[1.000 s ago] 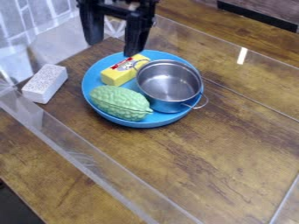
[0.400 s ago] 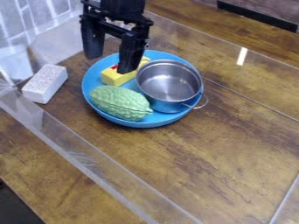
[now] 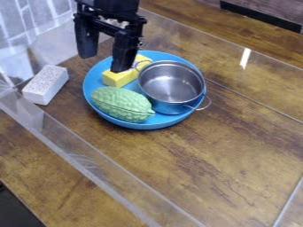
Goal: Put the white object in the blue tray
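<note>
Currently my black claw (image 3: 103, 55) hangs wide and empty over the round blue plastic tray's (image 3: 104, 112) back-left rim. The speckled white-grey sponge-like block (image 3: 45, 83) lies left on the wooden tabletop (image 3: 225, 168), just beside the tray, clear for a top-down grab.

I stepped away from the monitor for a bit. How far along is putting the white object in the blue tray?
Nothing looks done: the white object lies on the table, left of the blue tray. In hand: the claw hangs open and empty over the tray's back-left edge, near the yellow block. Left: reach the white object, grasp it, and place it in the tray, which already holds the block, a steel pot and a green object.
</note>
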`<state>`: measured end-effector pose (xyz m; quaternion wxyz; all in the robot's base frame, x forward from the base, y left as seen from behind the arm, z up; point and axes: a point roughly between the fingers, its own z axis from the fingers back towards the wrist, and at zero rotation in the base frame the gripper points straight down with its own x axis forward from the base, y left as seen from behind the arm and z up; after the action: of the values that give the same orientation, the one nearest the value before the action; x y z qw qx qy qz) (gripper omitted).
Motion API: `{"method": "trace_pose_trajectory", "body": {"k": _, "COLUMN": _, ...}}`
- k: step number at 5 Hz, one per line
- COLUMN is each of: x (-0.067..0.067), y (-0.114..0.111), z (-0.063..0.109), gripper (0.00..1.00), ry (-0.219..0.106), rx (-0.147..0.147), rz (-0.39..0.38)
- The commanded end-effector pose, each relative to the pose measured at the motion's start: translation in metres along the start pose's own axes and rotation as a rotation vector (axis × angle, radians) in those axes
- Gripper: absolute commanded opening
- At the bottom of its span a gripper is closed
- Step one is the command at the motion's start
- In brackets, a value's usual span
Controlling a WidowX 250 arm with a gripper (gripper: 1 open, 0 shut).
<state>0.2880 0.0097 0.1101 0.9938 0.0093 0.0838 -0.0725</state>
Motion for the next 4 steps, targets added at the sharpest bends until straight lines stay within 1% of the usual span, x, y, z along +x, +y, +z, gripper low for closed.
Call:
{"method": "trace_pose_trajectory", "body": {"k": 1, "x": -0.0005, "y": 0.0078, "z": 0.0121, "gripper": 1.00, "ry": -0.040, "rx": 0.003, "rz": 0.012}}
{"method": "trace_pose_trajectory", "body": {"k": 4, "x": 0.0001, "y": 0.0106, "z": 0.0151, "gripper": 1.00, "ry": -0.046, "rx": -0.002, "rz": -0.020}}
